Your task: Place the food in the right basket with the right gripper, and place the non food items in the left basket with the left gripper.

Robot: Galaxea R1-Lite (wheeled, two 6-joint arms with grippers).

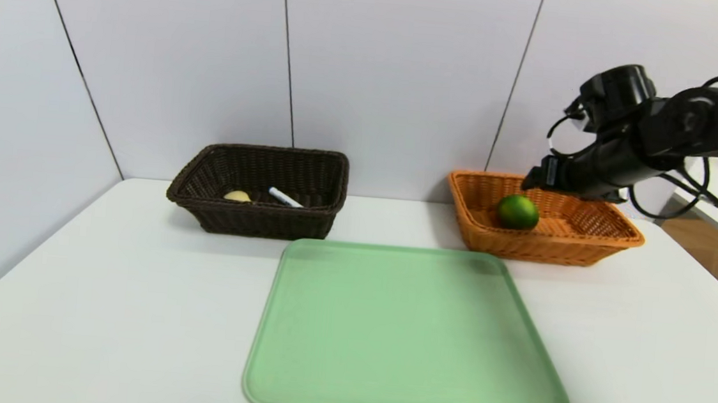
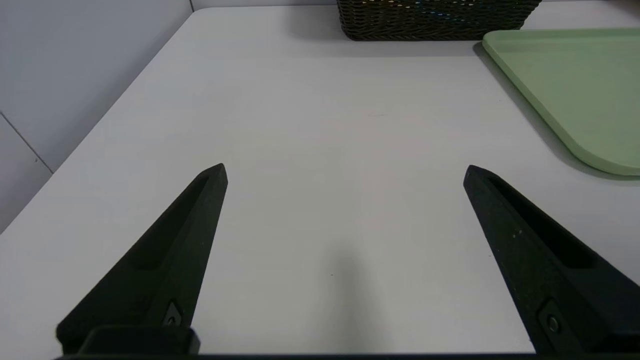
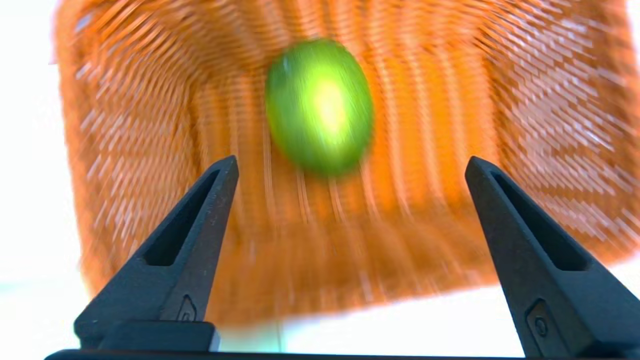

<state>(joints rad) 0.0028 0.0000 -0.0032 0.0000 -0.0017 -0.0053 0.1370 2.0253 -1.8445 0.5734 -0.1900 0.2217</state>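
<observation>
The green lime point(image 1: 517, 211) lies inside the orange wicker basket point(image 1: 612, 242), toward its left end; the right wrist view shows the lime point(image 3: 320, 107) on the basket floor point(image 3: 425, 190). My right gripper point(image 1: 537, 176) hovers just above the basket's back rim, open point(image 3: 350, 167), with nothing between its fingers. The dark brown basket point(image 1: 205, 205) at back left holds the yellow spatula head point(image 1: 237, 196) and the white marker with blue cap point(image 1: 285, 197). My left gripper point(image 2: 345, 172) is open over bare table, short of the dark basket point(image 2: 435, 25), and is out of the head view.
A pale green tray point(image 1: 406, 333) lies on the white table point(image 1: 101, 296) in front of both baskets; its corner point(image 2: 575, 95) shows beside the left gripper. Grey wall panels stand close behind the baskets. The table's left edge meets the wall.
</observation>
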